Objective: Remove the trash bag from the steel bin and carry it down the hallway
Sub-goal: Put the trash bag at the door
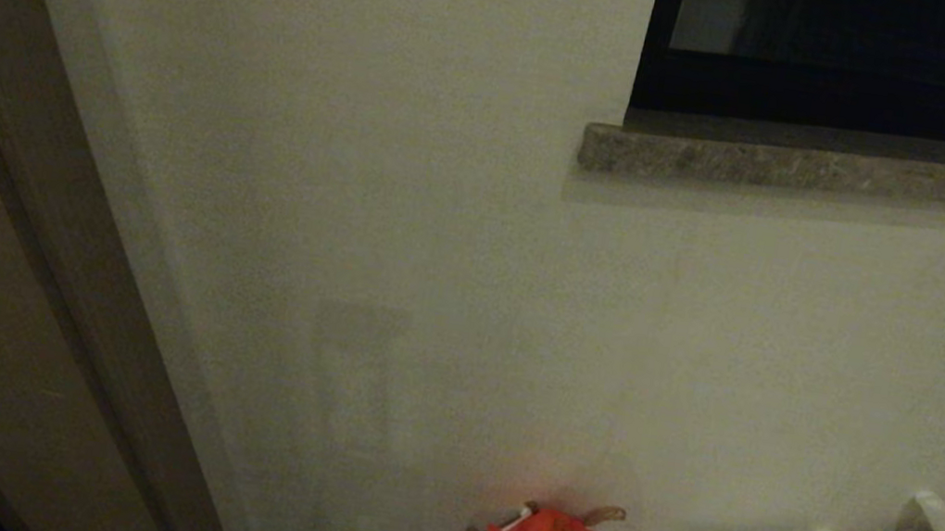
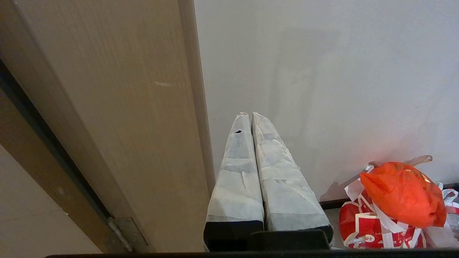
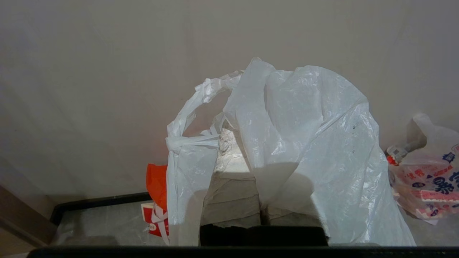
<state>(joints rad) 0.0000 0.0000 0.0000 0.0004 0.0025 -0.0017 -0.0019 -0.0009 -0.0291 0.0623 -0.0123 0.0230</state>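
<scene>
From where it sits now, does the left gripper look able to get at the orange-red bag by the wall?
Probably yes. The left gripper, shut and empty, points at bare wall with the orange-red bag low to one side and nothing between them. It would need to open and swing over.

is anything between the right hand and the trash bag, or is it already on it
Nothing visible stands between them: the right hand is shut on the trash bag, whose plastic drapes over its fingers. Other bags lie by the wall beyond. The left hand is shut and empty.

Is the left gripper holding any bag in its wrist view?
No: the left gripper is shut on nothing, pointing at bare wall, with the orange-red bag lying apart from it.
</scene>
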